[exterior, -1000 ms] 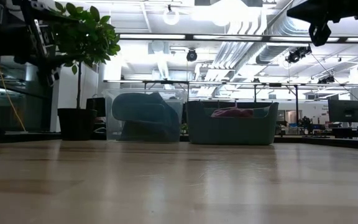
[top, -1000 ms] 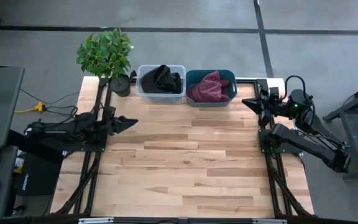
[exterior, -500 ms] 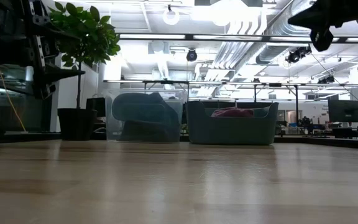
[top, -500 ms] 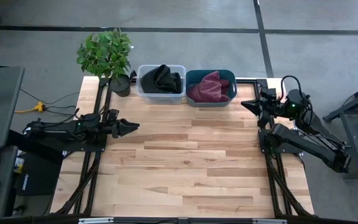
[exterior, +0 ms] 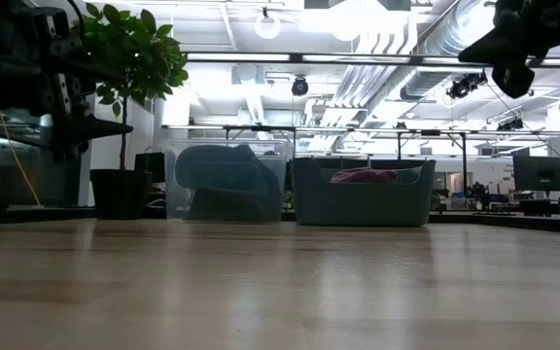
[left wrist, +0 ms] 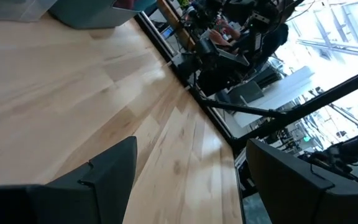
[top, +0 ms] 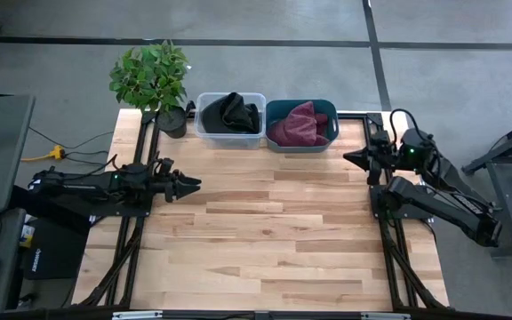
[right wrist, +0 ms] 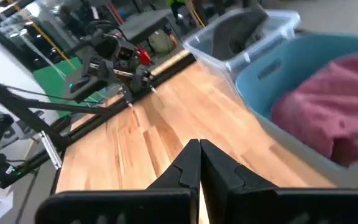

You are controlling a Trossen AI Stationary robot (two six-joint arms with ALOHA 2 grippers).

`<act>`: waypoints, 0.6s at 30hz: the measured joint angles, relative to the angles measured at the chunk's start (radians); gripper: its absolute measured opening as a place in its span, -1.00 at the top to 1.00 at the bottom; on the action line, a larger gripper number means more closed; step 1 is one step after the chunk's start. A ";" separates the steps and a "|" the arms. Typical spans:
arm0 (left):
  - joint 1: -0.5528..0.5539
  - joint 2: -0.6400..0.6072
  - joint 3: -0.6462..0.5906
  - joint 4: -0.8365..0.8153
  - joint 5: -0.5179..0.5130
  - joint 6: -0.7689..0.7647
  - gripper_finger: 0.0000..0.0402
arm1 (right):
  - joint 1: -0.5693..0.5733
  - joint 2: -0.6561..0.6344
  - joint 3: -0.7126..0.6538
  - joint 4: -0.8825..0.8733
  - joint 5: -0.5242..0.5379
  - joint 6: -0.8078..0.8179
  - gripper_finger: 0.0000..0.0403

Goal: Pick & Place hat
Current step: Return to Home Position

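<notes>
The maroon cloth lies heaped in the blue bin (top: pixel 300 148) at the far edge of the bench (top: pixel 265 231). The bin's long axis runs left to right. The right end effector (top: pixel 347 157) hangs just near and right of that bin, clenched on nothing, its 2 fingers pressed together and pointing left. The left end effector (top: pixel 194 185) is released, fingers spread, well apart from the bin at the bench's left edge. With the cloth already binned, I judge that both arms need only draw clear. The right arm is the nearer to the bin.
</notes>
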State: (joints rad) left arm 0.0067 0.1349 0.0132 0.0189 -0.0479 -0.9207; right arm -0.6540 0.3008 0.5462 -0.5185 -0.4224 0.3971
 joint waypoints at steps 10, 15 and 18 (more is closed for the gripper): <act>0.000 0.000 0.000 0.000 -0.003 0.000 -0.41 | 0.020 0.000 -0.170 0.438 0.012 -0.027 1.00; 0.000 0.000 0.000 0.000 -0.003 -0.001 -0.41 | 0.149 0.000 -0.304 0.674 0.099 0.020 1.00; 0.000 0.000 0.000 0.001 -0.003 -0.001 -0.42 | 0.262 0.000 -0.369 0.768 0.213 -0.006 1.00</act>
State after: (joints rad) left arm 0.0067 0.1349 0.0132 0.0194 -0.0513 -0.9215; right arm -0.3916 0.3008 0.1774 0.2498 -0.2096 0.3909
